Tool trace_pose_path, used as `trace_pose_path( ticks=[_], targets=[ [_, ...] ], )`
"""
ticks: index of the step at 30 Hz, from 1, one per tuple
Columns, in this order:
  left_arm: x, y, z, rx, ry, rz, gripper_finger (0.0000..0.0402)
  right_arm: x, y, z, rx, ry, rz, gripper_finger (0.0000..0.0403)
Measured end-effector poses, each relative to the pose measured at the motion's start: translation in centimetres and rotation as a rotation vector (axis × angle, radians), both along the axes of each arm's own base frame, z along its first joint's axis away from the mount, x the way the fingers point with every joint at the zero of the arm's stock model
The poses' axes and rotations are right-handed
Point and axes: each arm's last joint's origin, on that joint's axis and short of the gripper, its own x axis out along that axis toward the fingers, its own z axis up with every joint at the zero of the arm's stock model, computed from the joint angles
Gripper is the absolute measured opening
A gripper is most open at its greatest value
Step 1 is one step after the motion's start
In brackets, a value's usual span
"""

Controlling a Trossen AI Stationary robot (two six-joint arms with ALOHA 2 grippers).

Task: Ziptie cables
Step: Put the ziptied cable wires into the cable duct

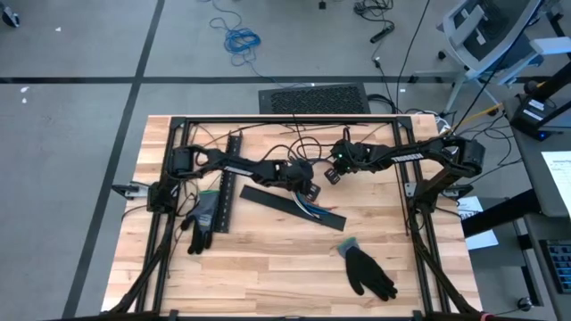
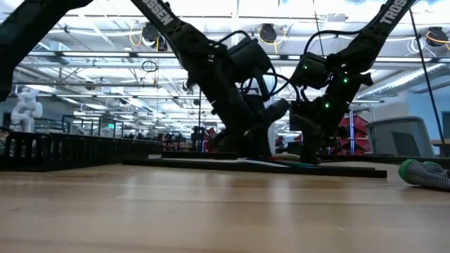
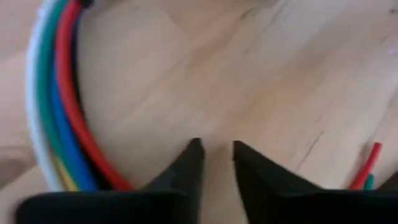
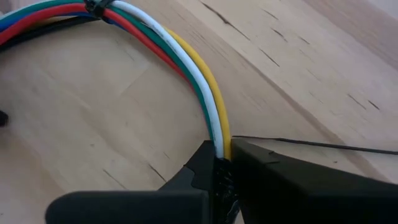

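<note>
Two arms work a cable bundle at mid-desk

The right gripper [image 4: 219, 163] pinches the cables [image 4: 186, 65] between its fingers, near the centre of the desk [image 1: 268, 267], at 1 o'clock from the black strip [image 1: 290, 205]. The left gripper [image 3: 217, 155], just beside the bundle, has fingers slightly parted, holding nothing. Gloves [image 1: 368, 272] lie at 4 and 8 o'clock.
</note>
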Motion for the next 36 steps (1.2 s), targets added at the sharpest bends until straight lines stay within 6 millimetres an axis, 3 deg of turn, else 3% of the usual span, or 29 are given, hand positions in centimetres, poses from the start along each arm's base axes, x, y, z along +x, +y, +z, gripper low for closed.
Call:
trace_pose_path(
  ticks=[3, 13, 19, 28, 36],
  targets=[
    [-0.3, -0.3, 0.2, 0.014, 0.068, 0.003, 0.0012, 0.0, 0.0, 0.0, -0.001, 0.008, 0.000, 0.0021],
    [-1.9, -0.9, -0.4, 0.042, 0.268, -0.053, 0.0002, -1.1, -1.0, -0.1, 0.020, 0.064, -0.075, 0.0021],
    [-3.2, -0.6, -0.2, 0.196, 0.442, -0.180, 0.0001, -1.6, -0.9, -0.3, 0.045, 0.101, -0.101, 0.0020],
    [-4.4, 1.4, 0.4, 0.340, 0.586, -0.300, 0.0001, -1.9, -0.2, -0.5, 0.112, 0.148, -0.050, 0.0020],
    [-5.2, 4.0, 0.4, 0.445, 0.705, -0.439, 0.0001, -1.6, 1.9, -0.7, 0.161, 0.201, -0.023, 0.0020]
  ],
)
